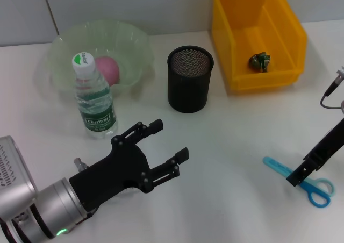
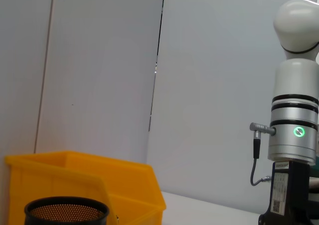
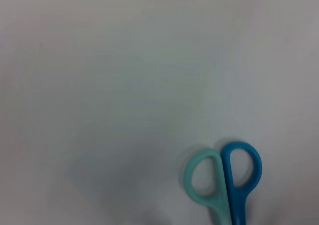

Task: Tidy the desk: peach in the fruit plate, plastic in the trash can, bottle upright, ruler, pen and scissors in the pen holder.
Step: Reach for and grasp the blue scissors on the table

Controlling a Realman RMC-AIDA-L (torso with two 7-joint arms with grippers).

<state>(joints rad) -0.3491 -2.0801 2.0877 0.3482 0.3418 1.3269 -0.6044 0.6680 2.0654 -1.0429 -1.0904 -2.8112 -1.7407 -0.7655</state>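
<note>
A black mesh pen holder [image 2: 66, 211] stands before the yellow bin [image 2: 84, 180] — right arm [image 2: 295, 130] beyond.

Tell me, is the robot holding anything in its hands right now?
The left gripper is open and holds nothing. The right gripper is down on the blue scissors, about mid-length between tip and handles, but whether it grips them cannot be told.
</note>
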